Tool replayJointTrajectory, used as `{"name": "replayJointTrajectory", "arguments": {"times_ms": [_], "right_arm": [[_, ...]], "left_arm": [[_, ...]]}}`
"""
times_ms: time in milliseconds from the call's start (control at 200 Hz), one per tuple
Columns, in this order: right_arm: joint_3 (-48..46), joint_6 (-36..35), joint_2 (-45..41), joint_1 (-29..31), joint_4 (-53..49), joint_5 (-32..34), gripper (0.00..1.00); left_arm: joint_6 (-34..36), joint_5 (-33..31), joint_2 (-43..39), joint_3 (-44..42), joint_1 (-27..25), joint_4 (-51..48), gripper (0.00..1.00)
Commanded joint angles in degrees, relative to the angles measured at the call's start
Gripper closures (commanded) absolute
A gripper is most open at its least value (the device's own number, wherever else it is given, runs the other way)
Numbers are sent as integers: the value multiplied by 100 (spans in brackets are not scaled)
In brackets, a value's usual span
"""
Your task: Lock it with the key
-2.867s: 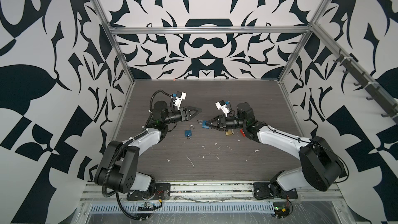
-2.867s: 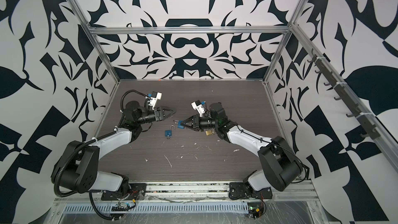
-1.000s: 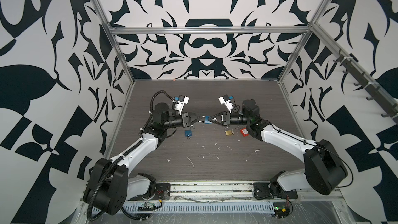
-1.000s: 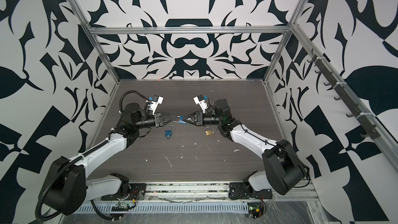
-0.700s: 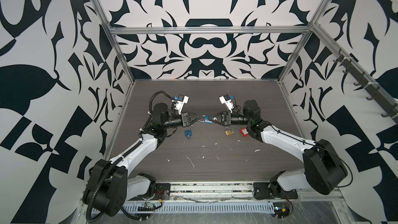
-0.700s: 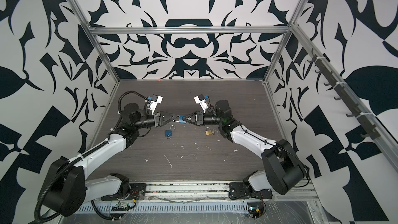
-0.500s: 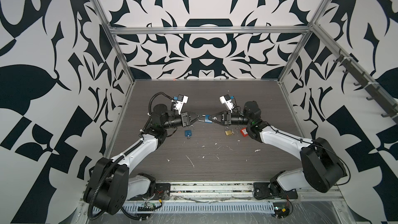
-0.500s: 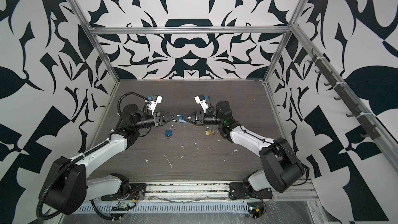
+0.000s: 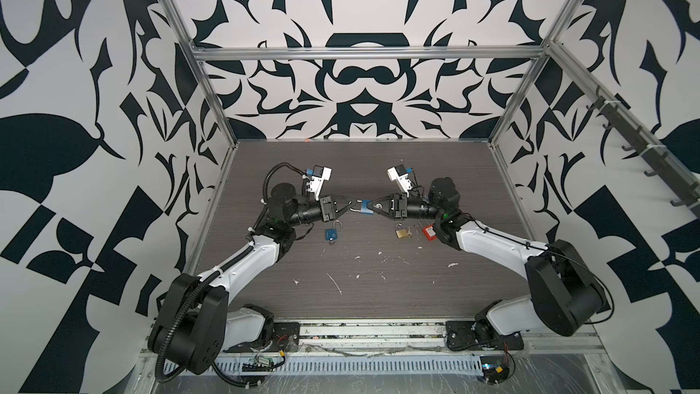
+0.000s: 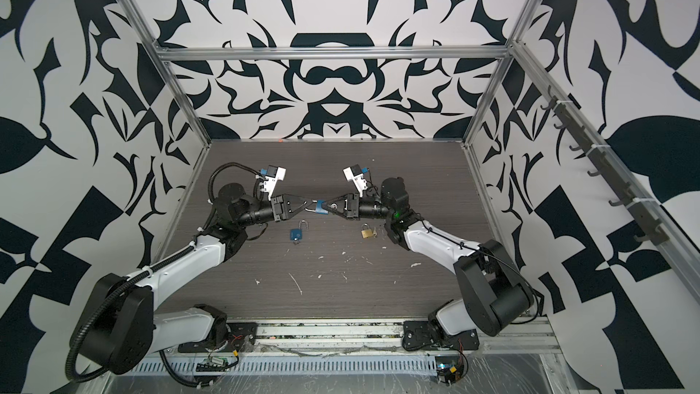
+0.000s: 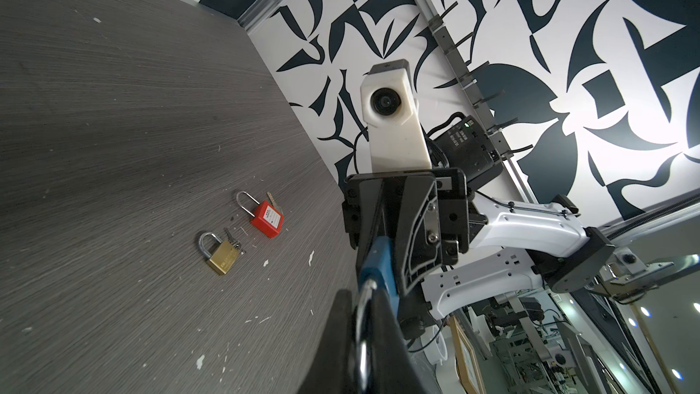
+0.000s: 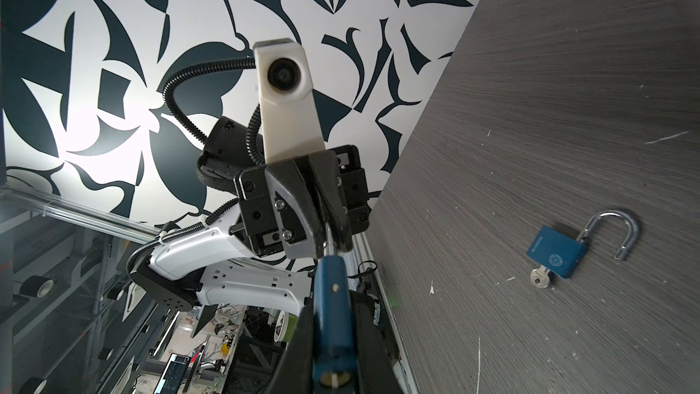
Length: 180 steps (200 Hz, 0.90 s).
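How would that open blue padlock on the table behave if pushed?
Lying flat, that blue padlock would probably slide rather than roll. Its swung-open shackle may swivel loosely, and the key sticking out of it could snag or shift.

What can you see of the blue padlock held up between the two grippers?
The held blue padlock is up off the table, lying roughly level. The right gripper pinches its blue, plastic-looking body; the left gripper is shut on its silver metal shackle. Whether the shackle is latched, I cannot tell.
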Motion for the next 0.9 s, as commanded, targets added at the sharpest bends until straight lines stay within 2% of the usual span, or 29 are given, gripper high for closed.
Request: {"name": "replayJointTrajectory", "arguments": {"times_ms": [0, 275, 465, 775, 895], "right_arm": [[291, -268, -76, 210, 62, 313, 100], [517, -310, 189, 330, 129, 379, 100], [683, -312, 385, 419, 191, 392, 100], [1007, -261, 596, 484, 216, 441, 100], [962, -311, 586, 431, 73, 560, 100]], "left_arm": [[13, 170, 48, 122, -340, 203, 100], [35, 58, 48, 157, -701, 239, 100], [81, 55, 351, 236, -976, 292, 100], [-63, 117, 640, 341, -1153, 632, 100], [-59, -51, 555, 225, -1015, 561, 100]]}}
